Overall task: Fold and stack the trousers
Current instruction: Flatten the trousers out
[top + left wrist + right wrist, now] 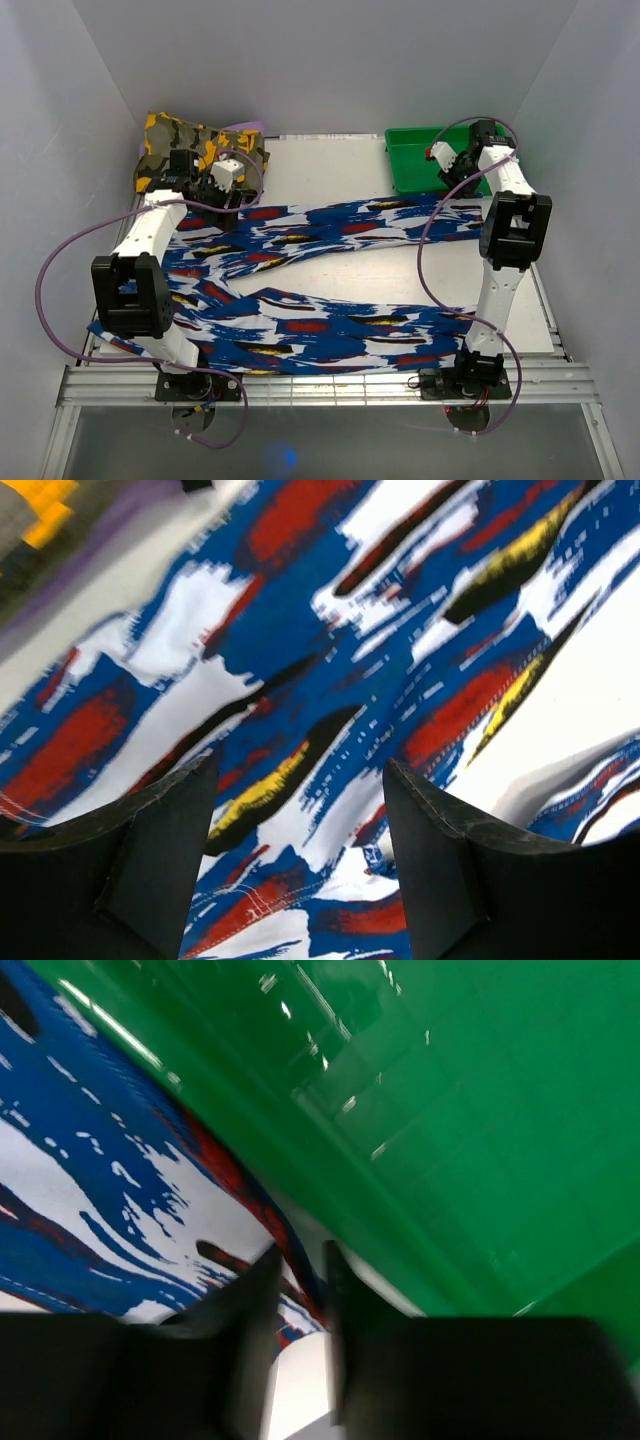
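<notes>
Trousers [300, 325] spread between camouflage garment [172, 135] (folded) and green bin [408, 162].

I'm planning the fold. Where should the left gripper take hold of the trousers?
Probably at the far-left edge of the trousers, straight down from above: the cloth lies flat, so only an edge gives a lip, and the open left gripper hangs there.

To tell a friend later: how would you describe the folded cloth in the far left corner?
Start at the white table and go to its far left corner, where a folded garment lies. Its yellow, olive and black camouflage sets it apart from the blue streaked trousers.
</notes>
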You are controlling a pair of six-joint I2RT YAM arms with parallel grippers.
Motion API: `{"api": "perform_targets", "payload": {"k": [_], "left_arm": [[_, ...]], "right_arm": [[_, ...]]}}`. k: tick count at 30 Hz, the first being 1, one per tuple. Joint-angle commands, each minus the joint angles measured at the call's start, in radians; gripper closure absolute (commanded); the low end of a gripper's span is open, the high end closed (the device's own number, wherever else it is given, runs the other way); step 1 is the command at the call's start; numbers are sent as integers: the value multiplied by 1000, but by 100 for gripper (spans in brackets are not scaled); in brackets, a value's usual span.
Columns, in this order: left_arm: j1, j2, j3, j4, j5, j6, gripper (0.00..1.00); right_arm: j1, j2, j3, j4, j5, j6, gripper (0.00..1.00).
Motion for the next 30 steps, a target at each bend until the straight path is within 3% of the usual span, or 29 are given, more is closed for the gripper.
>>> {"api": "perform_targets", "payload": {"k": [1,2,4,6,10,14,21,25,26,28,30], "left_arm": [[6,-68,-57,-9,41,58,23],[6,-69,-64,-11,52,67,23],[0,-77,-68,-31,109,87,24],[-21,-88,-88,-41,158,121,25],[-109,-62,-119,-46,112,139,31],[-159,-13,-122,-46,107,133,35],[-213,39,-185,-90,121,225,38],[-224,79,-260,-101,20,283,59],[-224,82,-275,-101,0,309,62],[-225,81,-314,-106,-37,332,71],[-225,52,-329,-115,-22,374,91]], "right_arm": [[12,22,104,-94,45,122,60],[12,14,81,-107,52,136,38],[11,-65,15,-101,40,136,34],[10,-177,-117,-83,-15,112,37],[33,-280,-326,-11,-11,52,52],[43,-265,-390,-20,-5,56,60],[37,-213,-560,181,147,27,63],[20,-208,-562,175,207,9,82],[14,-218,-579,175,211,-6,91],[-14,-259,-596,172,213,-55,92],[-37,-306,-610,159,213,-86,92]]}}
